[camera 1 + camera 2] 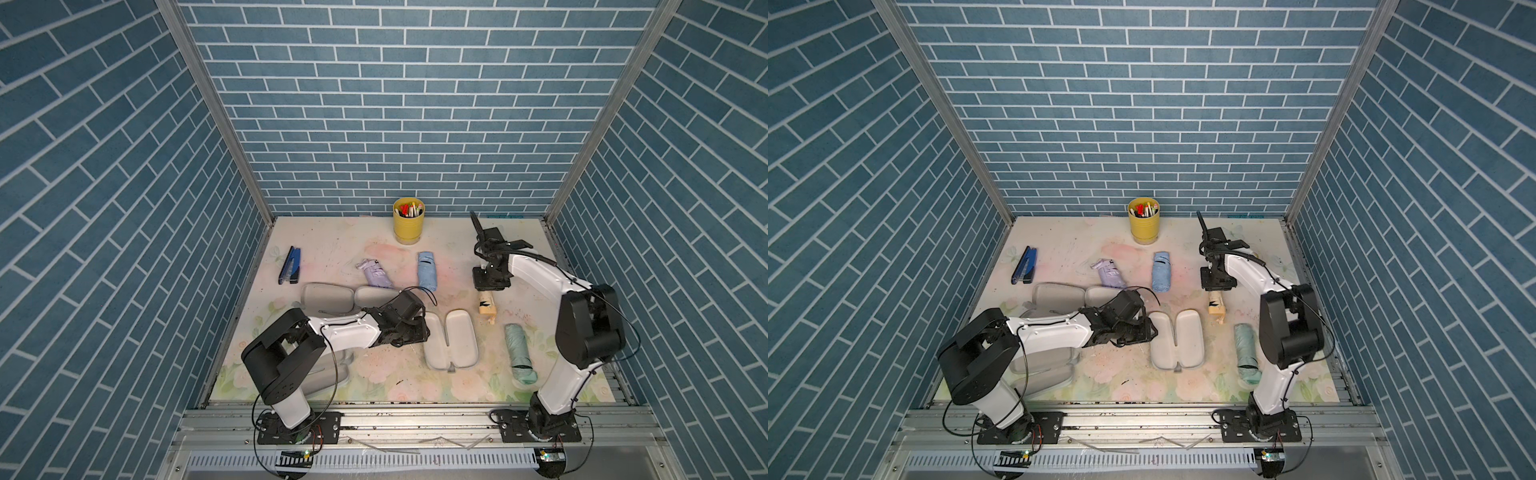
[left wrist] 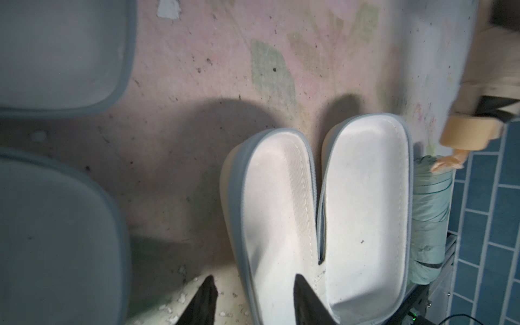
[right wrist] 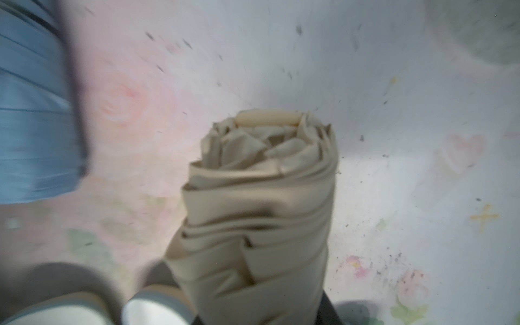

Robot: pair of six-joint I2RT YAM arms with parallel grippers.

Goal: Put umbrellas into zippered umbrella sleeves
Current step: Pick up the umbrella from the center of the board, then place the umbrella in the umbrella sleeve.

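Left jaws: standing spread, one fingertip (image 2: pixel 202 301) outside and the other inside the middle sleeve (image 1: pixel 461 338), straddling the wall of the half nearer the left arm without pinching it.
Likely reason: bracing that sleeve so it is not sliding when a roll is being pressed in.
Right jaws: sitting over the far end of the beige umbrella (image 1: pixel 487 307). Fabric is hiding the fingertips, but the roll is showing sharp in the right wrist view while the desk (image 3: pixel 394 112) behind it is smearing, so I am judging it pinched.
Beige umbrella: stretching lengthwise just beside the sleeve's far right corner, strap end pointing at the mint umbrella (image 1: pixel 519 353); whether it is resting on the desk I cannot tell.
Middle sleeve: lying open like a book, both grey-white halves facing up and empty, joined at the end nearer the robot.
Others: the lilac umbrella (image 1: pixel 376 274) and blue umbrella (image 1: pixel 427 270) are lying loose farther back; the far sleeve (image 1: pixel 328 297) and near sleeve (image 1: pixel 1054 376) are lying open by the left arm.
Edges: a raised zip rim is running round each half, so the roll is needing to come over it rather than slide across.
Open room: the half away from the left jaws is standing clear. Only a narrow strip of desk is separating it from the mint umbrella.
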